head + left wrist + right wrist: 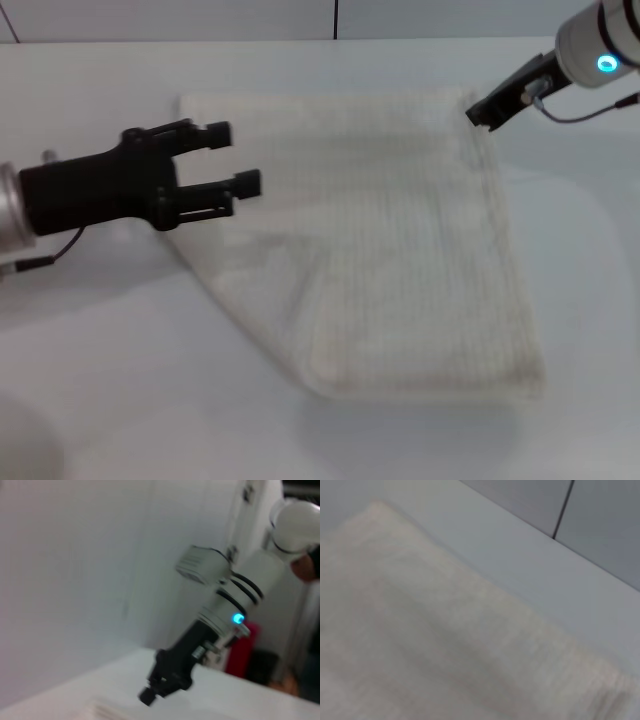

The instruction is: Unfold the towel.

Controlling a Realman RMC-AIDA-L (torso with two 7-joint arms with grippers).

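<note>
Towel (390, 250) flat on table (120, 400); left gripper (232, 158) open over it; right gripper (487, 111) fingers unclear.

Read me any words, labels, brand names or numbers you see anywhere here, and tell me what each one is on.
There is no readable text.
The towel: plain cream cloth, no tag or print showing.
The left tool and right tool: black, no legible marking.
The right arm's glowing blue ring: a light, not a character.
</note>
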